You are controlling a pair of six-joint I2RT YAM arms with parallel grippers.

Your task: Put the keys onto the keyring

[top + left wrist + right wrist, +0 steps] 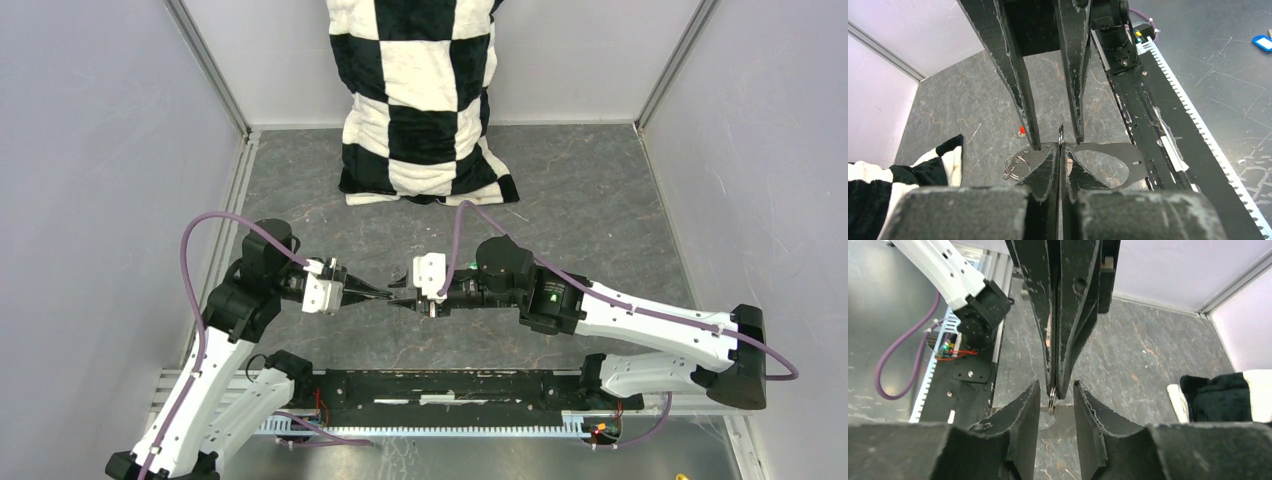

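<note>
My left gripper (1060, 147) is shut on the keyring (1060, 134), a thin silvery wire ring seen edge-on and sticking out past its tips. The ring also shows in the right wrist view (1052, 400). My right gripper (1056, 386) is open; its fingers (1023, 100) stand on either side of the left gripper's tips and the ring without closing on them. In the top view the two grippers, left (392, 293) and right (404, 298), meet tip to tip above the table. The red key (1021, 131) lies on the table below. The green key is out of view.
A flat dark grey plate with an oval hole (1128, 152) shows behind the left gripper's tips, with small wire loops (1014, 167) on its left end. A black-and-white checkered pillow (425, 100) stands at the back. The black base rail (460, 385) runs along the near edge.
</note>
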